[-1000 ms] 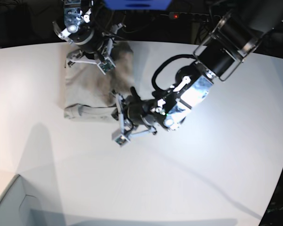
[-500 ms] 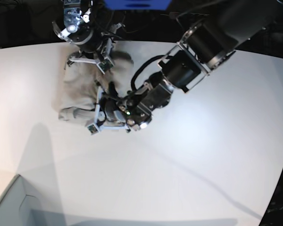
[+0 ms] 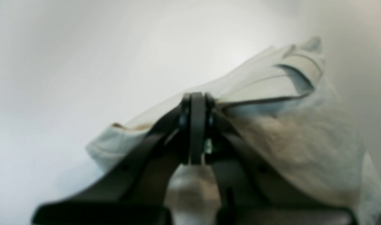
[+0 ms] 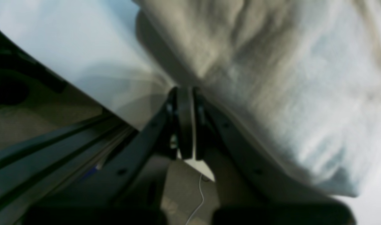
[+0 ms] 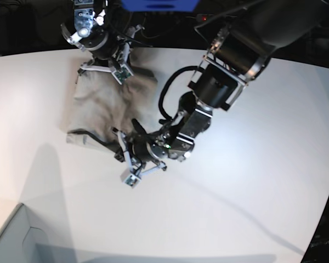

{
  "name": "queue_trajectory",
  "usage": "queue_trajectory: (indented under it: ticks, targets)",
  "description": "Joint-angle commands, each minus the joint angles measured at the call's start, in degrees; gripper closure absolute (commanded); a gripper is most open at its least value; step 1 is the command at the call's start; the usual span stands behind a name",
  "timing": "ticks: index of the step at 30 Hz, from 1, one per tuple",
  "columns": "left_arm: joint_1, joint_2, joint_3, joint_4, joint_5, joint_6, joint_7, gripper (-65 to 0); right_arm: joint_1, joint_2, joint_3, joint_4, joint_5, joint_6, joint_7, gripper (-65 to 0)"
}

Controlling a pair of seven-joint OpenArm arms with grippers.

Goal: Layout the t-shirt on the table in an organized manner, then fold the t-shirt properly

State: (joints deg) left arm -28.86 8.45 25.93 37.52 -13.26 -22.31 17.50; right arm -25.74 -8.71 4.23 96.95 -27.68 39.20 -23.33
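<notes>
t-shirt (image 5: 107,101): we saw it folded into a rough rectangle at the far-left part of the table (image 5: 252,181), long axis running from far edge toward near.
left gripper (image 3: 195,103): we found it clenched on the t-shirt's near edge.
right gripper (image 4: 185,93): we found it clenched on the far edge.

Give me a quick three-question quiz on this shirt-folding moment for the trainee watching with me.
1. True or false: the t-shirt lies spread flat on the table, sleeves out.
2. What is the left gripper closed on? A) nothing B) the t-shirt's edge C) a cable
3. Fill in: in the base view, the right gripper sits at the shirt's ____ edge.

Key
1. False; it is folded into a rough, slightly wrinkled rectangle.
2. B; the left wrist view shows the jaws pinching cloth.
3. Far, next to the table's back rim.
</notes>
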Motion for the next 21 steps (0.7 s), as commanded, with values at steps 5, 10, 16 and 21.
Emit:
queue_trajectory:
  ticks: [5,10,16,21]
  targets:
    - [-2.4,0.6,-4.7,0.9,-0.9,-0.3,-6.0,0.0,-0.2,-0.2,-0.1,1.2,0.6,0.8,0.9,0.0]
    - [-2.4,0.3,-15.4,5.8,-0.9,-0.3,-6.6,0.0,-0.6,-0.2,0.1,5.1,0.6,0.8,0.9,0.0]
    - [0.5,-5.7,-24.7,14.1,-0.9,-0.3,0.5,0.0,-3.2,-0.3,0.1,12.7,0.6,0.8,0.9,0.0]
    - [10.7,-11.6,-31.5,32.2,-0.9,-0.3,11.2,0.0,-5.1,-0.3,4.4,13.9,0.6,0.8,0.9,0.0]
